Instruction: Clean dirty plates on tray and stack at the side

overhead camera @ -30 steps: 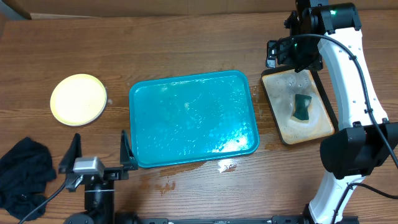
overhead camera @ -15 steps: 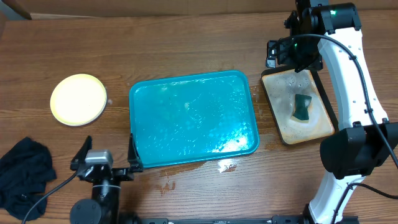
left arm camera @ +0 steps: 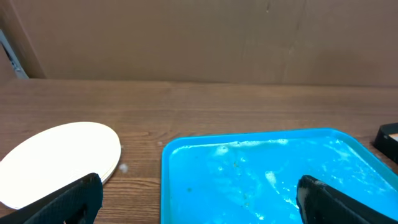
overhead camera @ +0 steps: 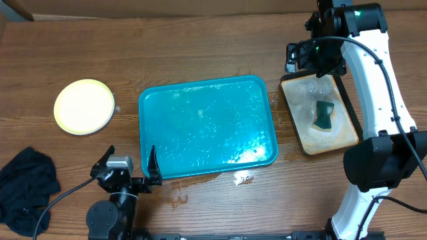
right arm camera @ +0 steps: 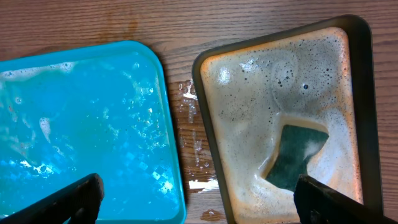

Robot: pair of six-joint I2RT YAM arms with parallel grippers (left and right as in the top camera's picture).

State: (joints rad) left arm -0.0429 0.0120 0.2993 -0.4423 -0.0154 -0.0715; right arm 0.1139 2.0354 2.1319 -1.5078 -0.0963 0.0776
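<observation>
The plates (overhead camera: 83, 107) sit in a stack on the bare wood left of the tray, a pale yellow one on top; the left wrist view shows the plates (left arm camera: 62, 155) with layered rims. Nothing but foam and water lies on the turquoise tray (overhead camera: 141, 133), whose surface is wet. At its front left corner my left gripper (overhead camera: 130, 172) stands open and holds nothing, its fingers (left arm camera: 74, 199) well above the table. Above the gap between the tray (right arm camera: 81, 124) and the soapy tray, my right gripper (right arm camera: 199, 186) hangs open, nothing in it.
A black-rimmed soapy tray (overhead camera: 301, 143) with a green sponge (overhead camera: 325, 115) lies right of the turquoise tray. A black cloth (overhead camera: 23, 190) is bunched at the front left. Water drops and a small puddle (overhead camera: 243, 177) wet the wood by the tray's front edge.
My left gripper has slid right along the front of the table, from left of the tray's corner to right at it. The right arm has not moved.
</observation>
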